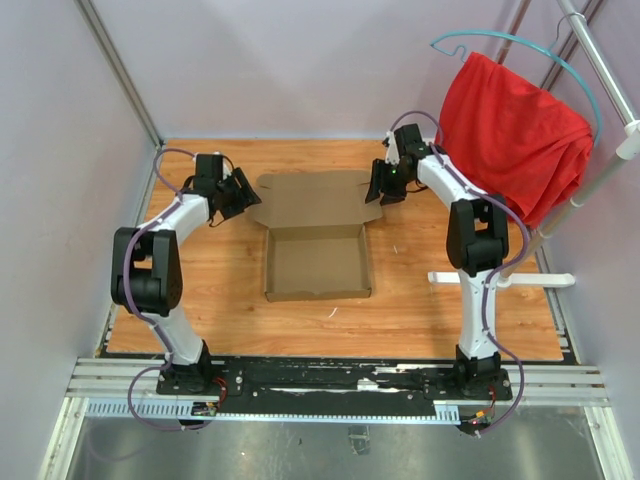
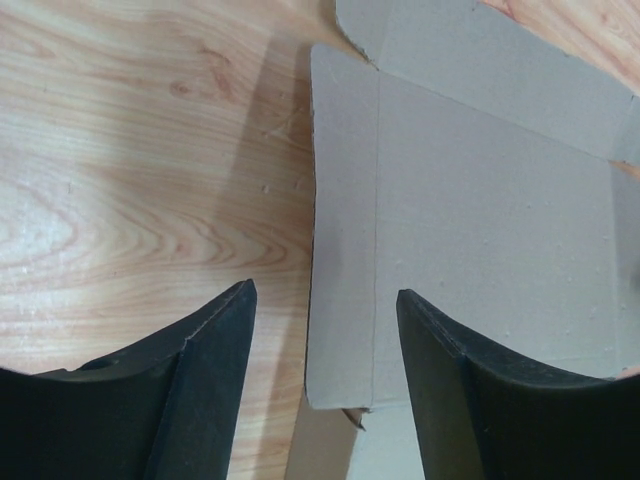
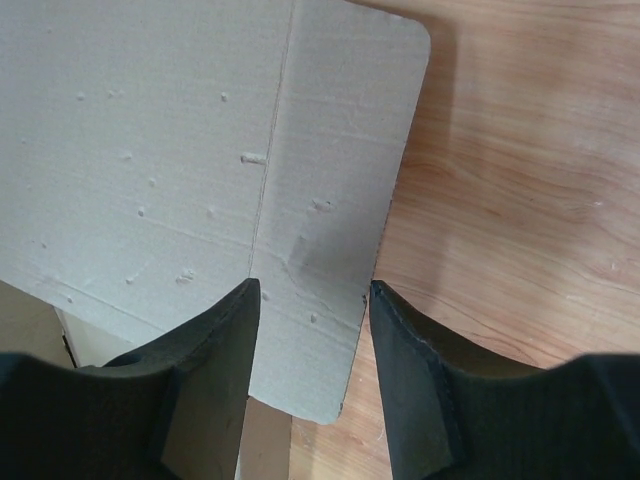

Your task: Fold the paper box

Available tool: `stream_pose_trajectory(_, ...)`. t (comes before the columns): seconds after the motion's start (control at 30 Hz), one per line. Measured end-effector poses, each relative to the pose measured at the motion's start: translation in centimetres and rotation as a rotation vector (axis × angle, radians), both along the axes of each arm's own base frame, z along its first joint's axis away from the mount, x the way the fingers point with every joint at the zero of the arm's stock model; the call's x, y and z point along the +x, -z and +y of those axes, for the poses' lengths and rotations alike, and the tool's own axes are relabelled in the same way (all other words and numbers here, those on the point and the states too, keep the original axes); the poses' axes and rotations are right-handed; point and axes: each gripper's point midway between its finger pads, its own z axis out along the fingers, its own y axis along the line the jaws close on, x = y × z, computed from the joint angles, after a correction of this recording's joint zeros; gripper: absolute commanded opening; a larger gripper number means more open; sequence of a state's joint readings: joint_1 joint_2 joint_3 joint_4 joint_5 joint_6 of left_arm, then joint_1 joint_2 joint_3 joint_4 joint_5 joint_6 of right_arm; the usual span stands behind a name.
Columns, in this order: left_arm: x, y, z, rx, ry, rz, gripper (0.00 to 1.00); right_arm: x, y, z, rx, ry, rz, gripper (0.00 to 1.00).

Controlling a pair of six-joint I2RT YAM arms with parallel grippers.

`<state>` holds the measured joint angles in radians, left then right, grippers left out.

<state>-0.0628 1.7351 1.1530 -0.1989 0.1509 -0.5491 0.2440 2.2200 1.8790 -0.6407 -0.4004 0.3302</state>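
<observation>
The paper box is plain brown cardboard, a shallow open tray in the middle of the wooden table, with its lid panel lying open toward the back. My left gripper is open at the lid's left end; in the left wrist view the lid's left side flap lies under the gap of the gripper. My right gripper is open at the lid's right end; the right side flap lies under the gap of the gripper. Neither holds anything.
A red cloth hangs on a teal hanger at the back right, on a white rack whose base bar lies on the table's right side. Pale walls close in the table on the left, back and right.
</observation>
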Motion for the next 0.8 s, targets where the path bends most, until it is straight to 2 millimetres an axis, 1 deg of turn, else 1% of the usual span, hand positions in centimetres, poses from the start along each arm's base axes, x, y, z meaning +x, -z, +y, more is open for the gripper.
stream_pose_trajectory(0.2,0.9,0.7,-0.1,0.009,0.015,0.018,0.59,-0.4,0.1,0.5,-0.011,-0.024,0.003,0.46)
stream_pose_trajectory(0.33,0.8,1.3,-0.1,0.009,0.021,0.036,0.57,-0.8,0.1,1.3,-0.027,-0.045,-0.001,0.45)
stream_pose_trajectory(0.5,0.7,1.5,-0.3,0.006,0.033,0.045,0.56,-1.0,-0.1,2.2,-0.052,-0.062,-0.016,0.45)
stream_pose_trajectory(0.67,0.8,1.4,-0.4,0.003,0.041,0.043,0.53,-1.1,0.0,2.4,-0.077,-0.069,-0.026,0.45)
stream_pose_trajectory(0.8,0.7,1.5,-0.6,-0.004,0.051,0.046,0.52,-1.2,-0.5,2.7,-0.089,-0.079,-0.044,0.45)
